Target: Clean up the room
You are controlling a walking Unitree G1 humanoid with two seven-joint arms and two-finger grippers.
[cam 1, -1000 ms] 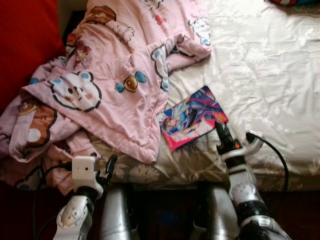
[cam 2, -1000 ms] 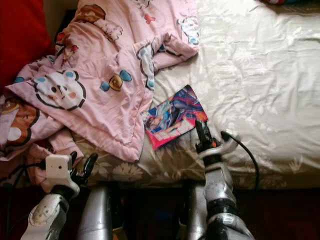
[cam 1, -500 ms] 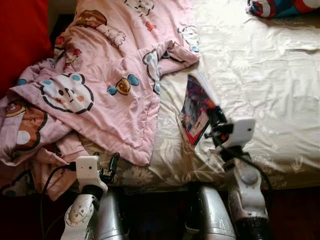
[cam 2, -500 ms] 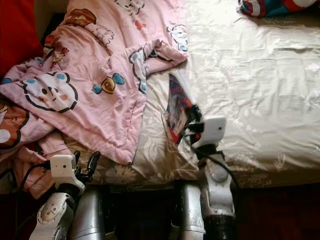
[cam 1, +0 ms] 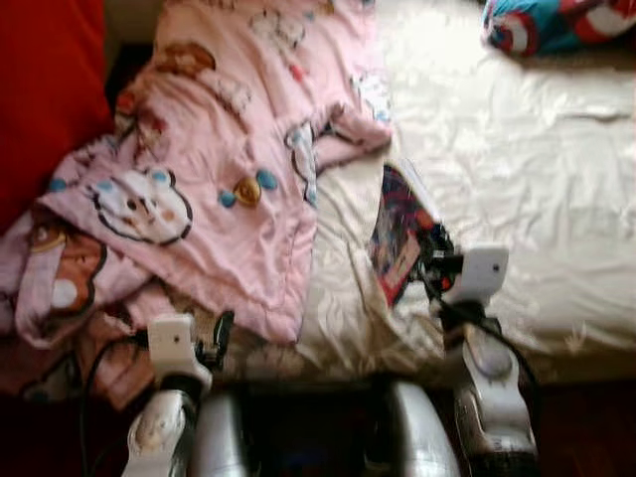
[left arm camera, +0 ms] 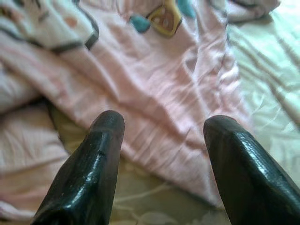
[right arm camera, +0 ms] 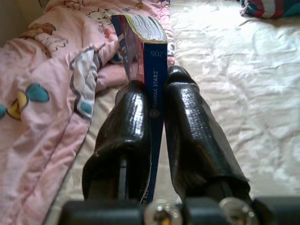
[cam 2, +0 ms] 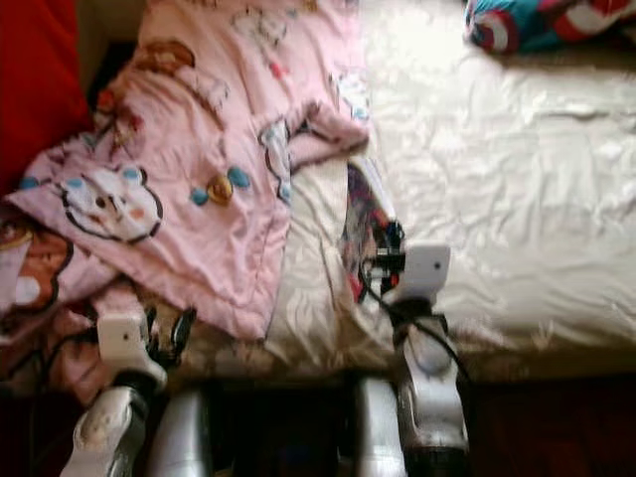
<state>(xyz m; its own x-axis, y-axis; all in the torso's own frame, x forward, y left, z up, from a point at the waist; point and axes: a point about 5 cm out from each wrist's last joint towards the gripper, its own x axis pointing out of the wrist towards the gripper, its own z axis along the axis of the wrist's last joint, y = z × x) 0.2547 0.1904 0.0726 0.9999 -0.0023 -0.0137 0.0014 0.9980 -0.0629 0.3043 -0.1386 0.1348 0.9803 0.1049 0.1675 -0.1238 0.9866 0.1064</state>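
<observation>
In the left eye view, a book (cam 1: 397, 234) was held on edge above the cream bed sheet (cam 1: 537, 189), beside the pink blanket (cam 1: 219, 169), by the right gripper (cam 1: 429, 248). In the left wrist view, the left gripper (left arm camera: 161, 140) was seen spread over the blanket's edge. In the right wrist view, the book's spine was pinched between the fingers (right arm camera: 126, 126).

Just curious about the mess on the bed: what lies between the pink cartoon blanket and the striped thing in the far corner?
Mostly bare cream bedsheet, seen from the head views. The pink blanket sits left, the striped bundle far right.
</observation>
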